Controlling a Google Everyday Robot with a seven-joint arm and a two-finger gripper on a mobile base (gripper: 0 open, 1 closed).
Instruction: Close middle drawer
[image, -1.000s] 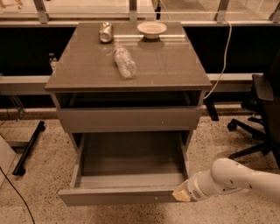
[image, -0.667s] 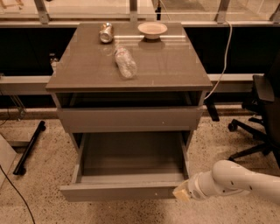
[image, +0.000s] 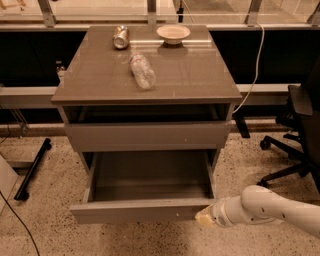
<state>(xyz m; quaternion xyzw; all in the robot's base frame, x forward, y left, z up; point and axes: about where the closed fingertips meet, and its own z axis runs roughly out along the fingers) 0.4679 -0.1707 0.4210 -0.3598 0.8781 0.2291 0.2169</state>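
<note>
Middle drawer (image: 135, 211) pulled far out, at 6 o'clock under the grey cabinet (image: 190, 75). Gripper (image: 204, 218) low at 5 o'clock, tip against the drawer front's right end; can't tell how open.

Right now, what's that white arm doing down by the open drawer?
A robot arm has its pincer at the right end of the middle drawer, apparently to push it shut. That drawer is pulled far out and looks empty. A can, a bottle and a bowl sit on the cabinet top.
</note>
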